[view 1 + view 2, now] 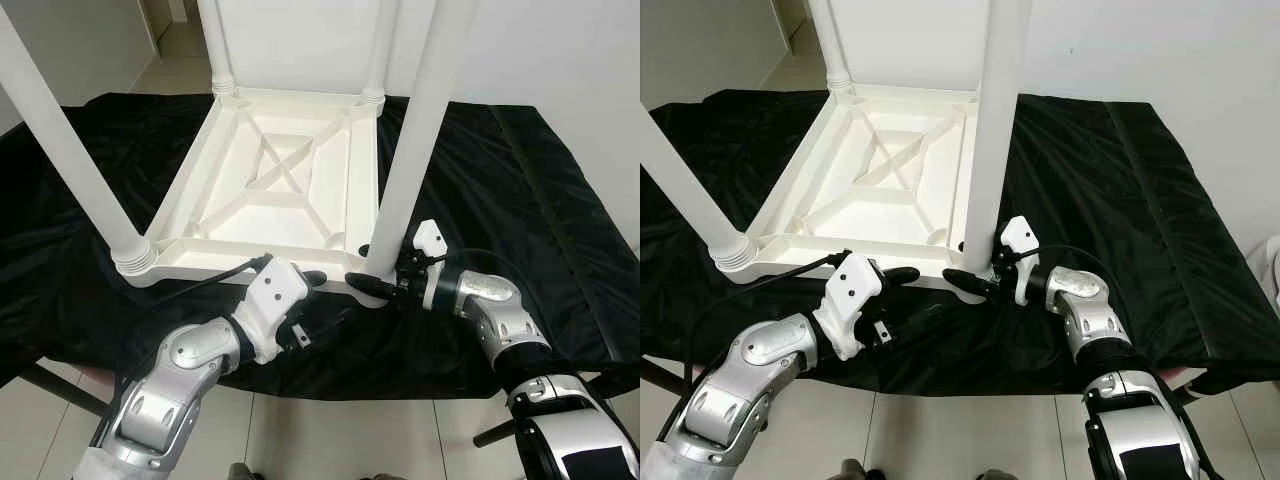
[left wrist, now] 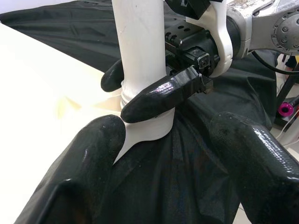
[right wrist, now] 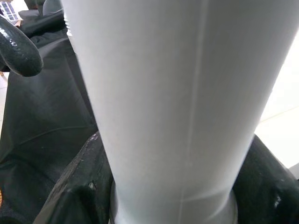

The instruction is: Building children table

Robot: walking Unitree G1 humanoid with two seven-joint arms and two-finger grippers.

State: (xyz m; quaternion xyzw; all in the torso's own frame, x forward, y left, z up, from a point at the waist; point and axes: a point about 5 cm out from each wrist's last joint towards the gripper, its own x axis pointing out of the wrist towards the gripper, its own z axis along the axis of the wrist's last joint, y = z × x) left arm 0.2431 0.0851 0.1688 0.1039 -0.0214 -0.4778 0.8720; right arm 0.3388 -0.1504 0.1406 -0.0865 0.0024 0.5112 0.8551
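The upturned table top (image 1: 290,190) lay on the black cloth (image 1: 520,200) with all four legs standing. The right gripper (image 1: 372,283) clasped the leg (image 1: 410,150) at five o'clock near its base (probably still tightening it); the left gripper (image 1: 300,290) hovered spread just beside.

Table legs (image 1: 415,150): all four cut off by the upper edge, tops unseen. Right gripper (image 1: 372,285): far finger hidden behind the near-right leg base. Black cloth (image 1: 520,200): runs off the frame at 3 and 9 o'clock. Pink item (image 2: 286,109): too small to identify.
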